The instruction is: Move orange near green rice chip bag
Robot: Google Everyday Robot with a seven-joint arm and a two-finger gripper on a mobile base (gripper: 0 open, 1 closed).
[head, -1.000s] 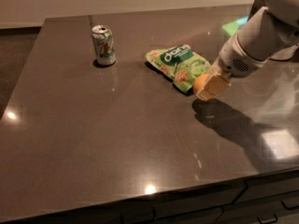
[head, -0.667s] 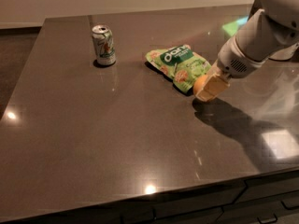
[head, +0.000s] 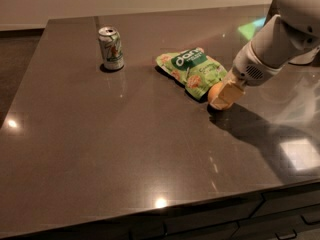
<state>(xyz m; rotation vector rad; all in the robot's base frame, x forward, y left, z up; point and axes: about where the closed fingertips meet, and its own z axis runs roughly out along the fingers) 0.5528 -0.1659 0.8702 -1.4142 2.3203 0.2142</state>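
Note:
The orange [head: 215, 92] sits at the table surface, right against the near right edge of the green rice chip bag [head: 194, 69]. The bag is crinkled light green with a dark green label and lies flat in the middle of the table. My gripper [head: 226, 96] comes in from the upper right on a white arm [head: 272, 46]. Its tan fingers [head: 231, 91] are opening around the orange and hide its right half.
A pale green-and-silver soda can [head: 111, 48] stands upright to the left of the bag, well apart from it. The dark table [head: 100, 149] ends at a front edge below, with drawers under it. The arm's shadow falls to the right of the orange.

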